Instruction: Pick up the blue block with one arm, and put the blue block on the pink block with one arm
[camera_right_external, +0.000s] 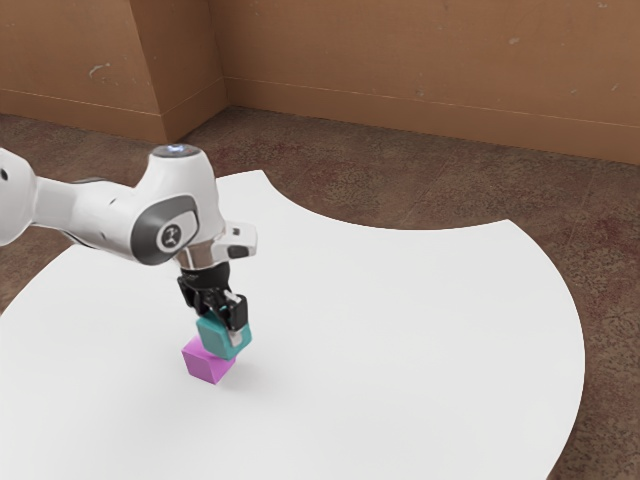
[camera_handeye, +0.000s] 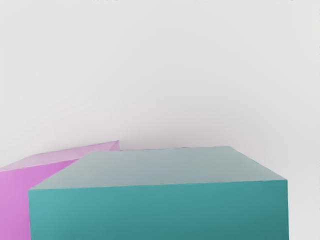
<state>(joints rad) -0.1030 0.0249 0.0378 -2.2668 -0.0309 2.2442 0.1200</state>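
Note:
A teal-blue block is held next to the pink block on the white table, shifted a little toward the exterior view's right so the pink block's near-left part shows. My black gripper comes down from above with its fingers on two sides of the blue block, shut on it. In the wrist view the blue block looms just under my hand, with the pink block beside it.
The round white table has open surface all around the blocks. Its curved edge runs along the exterior view's right, over a brown floor. Wooden walls stand at the back.

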